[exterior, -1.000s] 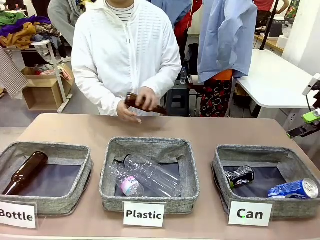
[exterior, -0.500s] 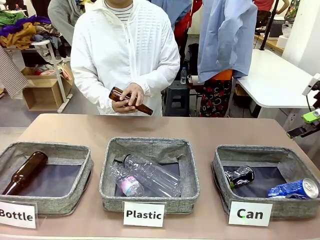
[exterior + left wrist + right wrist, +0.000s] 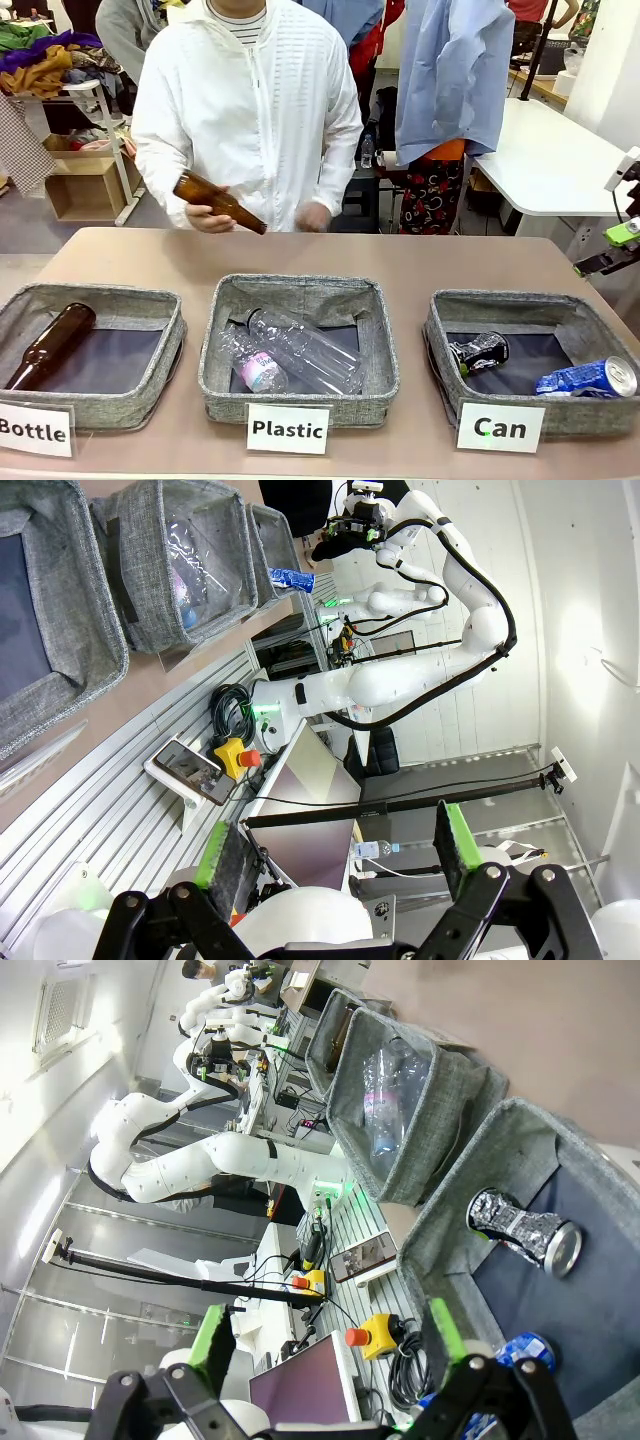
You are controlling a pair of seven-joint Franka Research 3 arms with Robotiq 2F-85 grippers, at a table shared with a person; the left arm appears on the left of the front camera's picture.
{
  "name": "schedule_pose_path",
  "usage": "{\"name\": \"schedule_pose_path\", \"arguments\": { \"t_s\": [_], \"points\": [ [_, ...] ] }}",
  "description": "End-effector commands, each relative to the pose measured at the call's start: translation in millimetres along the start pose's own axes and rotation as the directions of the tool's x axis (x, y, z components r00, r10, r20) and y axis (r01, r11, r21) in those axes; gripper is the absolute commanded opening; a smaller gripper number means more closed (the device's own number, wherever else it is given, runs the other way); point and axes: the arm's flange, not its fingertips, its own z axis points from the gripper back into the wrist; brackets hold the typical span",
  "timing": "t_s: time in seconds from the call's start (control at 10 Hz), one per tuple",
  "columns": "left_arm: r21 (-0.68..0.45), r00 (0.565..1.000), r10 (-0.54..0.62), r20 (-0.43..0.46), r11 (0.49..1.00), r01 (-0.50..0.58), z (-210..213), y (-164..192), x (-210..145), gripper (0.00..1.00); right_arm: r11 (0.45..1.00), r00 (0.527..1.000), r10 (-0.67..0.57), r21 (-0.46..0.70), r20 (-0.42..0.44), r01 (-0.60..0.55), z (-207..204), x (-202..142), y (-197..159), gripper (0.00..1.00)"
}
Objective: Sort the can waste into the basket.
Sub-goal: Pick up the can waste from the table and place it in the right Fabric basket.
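White arms, black green-padded grippers

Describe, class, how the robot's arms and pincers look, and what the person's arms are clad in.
The arms are glossy white, rounded segments with black cables alongside. Each pincer, left and right, is black with two fingers carrying green pads. The person's sleeves are white, long and textured.

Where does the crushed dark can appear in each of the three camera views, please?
Front view: crushed dark can lies in the Can basket, left of the blue can.
Left wrist view: too small to tell within the farthest basket.
Right wrist view: right of centre, on the basket floor.
Shared landmark: the clear plastic bottles in the middle basket.
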Motion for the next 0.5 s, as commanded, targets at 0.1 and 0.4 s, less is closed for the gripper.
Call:
{"name": "schedule_pose_path", "arguments": {
  "t_s": [0.1, 0.4],
  "points": [
    [-0.011, 1.0, 0.009, 0.001, 1.0, -0.009, -0.1, -2.9, -2.2, 1.0, 1.0, 1.0, 0.008, 0.011, -0.007, -0.008, 2.5, 4.5, 2.5, 1.0],
    [-0.001, 0.993, -0.105, 0.048, 0.994, 0.105, 60.9, -65.6, -40.8, 1.0, 1.0, 1.0, 0.008, 0.011, -0.007, -0.008, 2.5, 4.5, 2.5, 1.0]
  ]
}}
